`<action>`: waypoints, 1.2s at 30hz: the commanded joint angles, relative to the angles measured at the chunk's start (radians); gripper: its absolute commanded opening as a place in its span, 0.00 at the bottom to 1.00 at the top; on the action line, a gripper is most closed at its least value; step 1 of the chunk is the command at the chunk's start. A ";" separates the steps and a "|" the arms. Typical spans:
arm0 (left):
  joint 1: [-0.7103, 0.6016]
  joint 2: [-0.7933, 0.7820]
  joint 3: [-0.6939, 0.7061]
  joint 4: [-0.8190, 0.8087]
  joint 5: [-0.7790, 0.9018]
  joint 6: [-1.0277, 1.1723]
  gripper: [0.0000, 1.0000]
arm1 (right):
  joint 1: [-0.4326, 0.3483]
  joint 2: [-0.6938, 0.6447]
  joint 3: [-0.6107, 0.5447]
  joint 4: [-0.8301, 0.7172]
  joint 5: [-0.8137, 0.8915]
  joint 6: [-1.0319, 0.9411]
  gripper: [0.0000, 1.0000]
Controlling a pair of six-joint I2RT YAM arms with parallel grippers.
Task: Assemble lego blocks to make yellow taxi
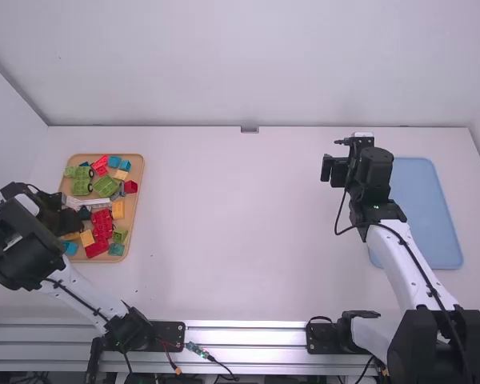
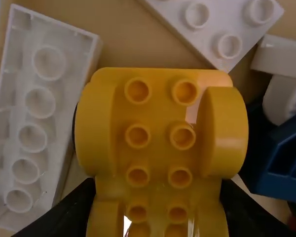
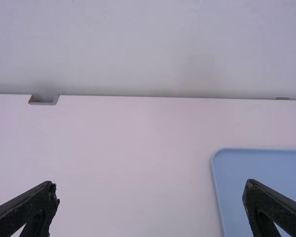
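Two arms: white links (image 1: pixel 388 258), black joints (image 1: pixel 374 170).
Left arm (image 1: pixel 74 282) and right arm (image 1: pixel 404 278): links smooth, joint casings bulky; thin black cable (image 1: pixel 337 218) routed along each arm.

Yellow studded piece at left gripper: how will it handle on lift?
The yellow piece looks stiff, likely moulded plastic. Probably light for its size, if hollow like the upturned white brick beside it. Might slip if pinched on its rounded flanks.

In the high view, the black left hand (image 1: pixel 72 220) hides part of the tan wooden tray (image 1: pixel 134 212). The bottom edge crops the yellow studded plastic block (image 2: pixel 158 138), left wrist view, and the flat pale-blue tray (image 3: pixel 237 182), right wrist view.
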 commanded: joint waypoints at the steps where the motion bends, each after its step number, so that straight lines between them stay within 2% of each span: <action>1: -0.002 0.026 -0.001 -0.030 -0.033 -0.007 0.46 | -0.003 0.003 0.032 0.003 0.005 0.002 0.99; 5: 0.000 0.026 0.070 -0.098 -0.034 -0.089 0.53 | -0.003 0.003 0.032 0.003 0.002 0.001 0.99; 7: -0.002 0.026 0.114 -0.125 -0.031 -0.132 0.44 | -0.003 0.003 0.032 0.003 0.002 0.001 0.99; 12: -0.032 0.025 0.182 -0.147 -0.023 -0.183 0.44 | -0.003 0.003 0.032 0.003 0.002 0.002 0.99; 16: -0.084 0.023 0.255 -0.220 0.039 -0.172 0.39 | -0.002 0.003 0.032 0.003 0.002 0.002 0.99; 17: -0.099 0.022 0.272 -0.238 0.039 -0.173 0.35 | -0.003 0.003 0.032 0.003 0.002 0.002 0.99; 20: -0.153 0.015 0.317 -0.296 0.035 -0.174 0.34 | -0.003 0.003 0.032 0.003 0.002 0.001 0.99; 26: -0.327 -0.032 0.340 -0.358 0.039 -0.101 0.34 | -0.003 0.003 0.032 0.014 0.002 0.001 0.99; 29: -0.459 -0.043 0.340 -0.378 0.033 -0.021 0.34 | -0.004 0.003 0.032 0.026 0.002 0.001 0.99; 36: -0.790 -0.044 0.339 -0.381 -0.148 0.073 0.34 | -0.003 0.003 0.032 0.021 0.003 0.002 0.99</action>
